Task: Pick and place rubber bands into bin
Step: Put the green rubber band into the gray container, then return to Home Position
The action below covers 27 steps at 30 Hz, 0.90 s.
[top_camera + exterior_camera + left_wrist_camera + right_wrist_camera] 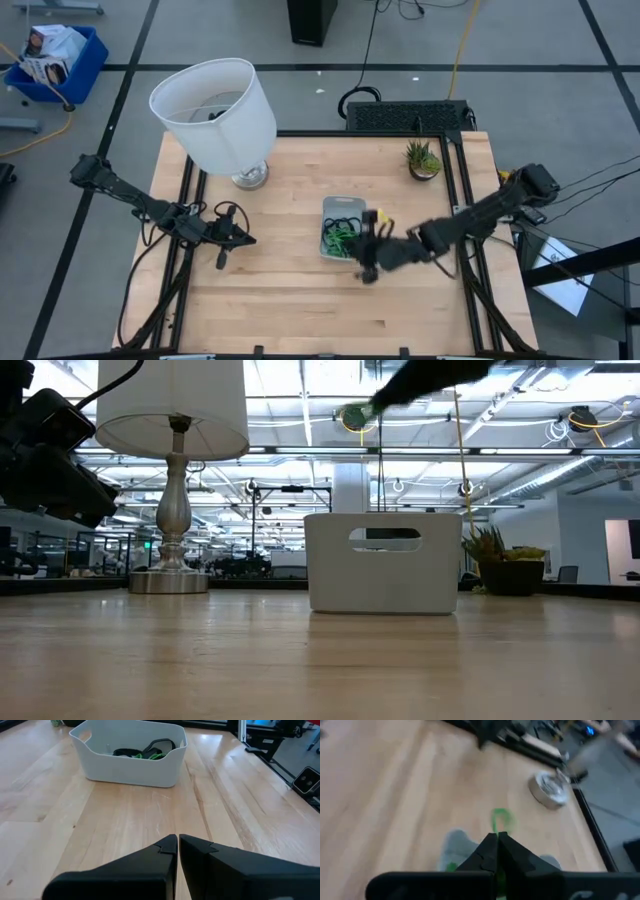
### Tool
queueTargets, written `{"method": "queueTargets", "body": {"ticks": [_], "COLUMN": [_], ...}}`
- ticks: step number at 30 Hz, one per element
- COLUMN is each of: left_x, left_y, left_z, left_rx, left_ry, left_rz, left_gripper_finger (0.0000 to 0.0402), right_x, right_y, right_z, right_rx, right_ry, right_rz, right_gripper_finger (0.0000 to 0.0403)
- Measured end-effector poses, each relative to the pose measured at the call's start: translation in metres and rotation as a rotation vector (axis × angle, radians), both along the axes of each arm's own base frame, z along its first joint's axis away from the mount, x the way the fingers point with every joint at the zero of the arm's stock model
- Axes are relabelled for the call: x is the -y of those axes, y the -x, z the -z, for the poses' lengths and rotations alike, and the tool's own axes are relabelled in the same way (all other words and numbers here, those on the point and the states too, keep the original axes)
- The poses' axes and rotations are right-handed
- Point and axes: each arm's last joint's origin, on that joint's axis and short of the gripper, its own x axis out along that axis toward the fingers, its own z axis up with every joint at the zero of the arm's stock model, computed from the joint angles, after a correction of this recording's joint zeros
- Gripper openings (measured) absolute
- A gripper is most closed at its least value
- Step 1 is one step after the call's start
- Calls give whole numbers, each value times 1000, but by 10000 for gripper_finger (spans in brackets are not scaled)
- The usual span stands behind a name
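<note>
The bin (331, 212) stands at the middle of the table and holds several black and green rubber bands (340, 235); the left wrist view shows the bin (130, 770) with those bands (150, 751) inside. My right gripper (362, 262) hangs high above the table by the bin's near right corner. It is shut on a light green rubber band (500, 820), which also shows as a green loop (352, 417) in the low view. My left gripper (245, 239) waits shut to the left of the bin, above bare wood, with nothing between its fingers (170, 845). My right gripper pinches the green rubber band between its two fingers at their free ends (490, 842). A small loop of the band (501, 818) sticks out beyond the fingertips. The fingers slant down toward the table's left, and the band is lifted clear of the table and the bin.
A lamp with a white shade (215, 115) and a metal base (250, 177) stands at the far left. A small potted plant (423, 160) sits at the far right. Bare wood lies along the near half of the table.
</note>
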Motion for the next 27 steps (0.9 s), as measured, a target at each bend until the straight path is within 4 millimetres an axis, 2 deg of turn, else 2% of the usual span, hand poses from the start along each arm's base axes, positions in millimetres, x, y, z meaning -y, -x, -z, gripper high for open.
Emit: {"method": "queueTargets", "body": {"ticks": [6,12,16,23,27], "left_x": [0,0,0,0,0], "left_y": [0,0,0,0,0], "left_z": [0,1,1,1,1], "left_rx": [0,-12,-11,-11,-16], "left_ry": [-1,-11,-11,-17,37], "left_rz": [0,2,1,4,-26], "left_gripper_finger": [24,24,24,24,24], "right_x": [47,74,78,77,76], "right_y": [-9,-6,-5,-5,-5], "right_z": [33,56,60,59,58], "right_rx": [-27,-20,-36,-23,-22], "right_ry": [-138,-264,-303,-331,-338], "right_rz": [16,29,2,16,16], "right_gripper_finger": [1,3,33,131,169]}}
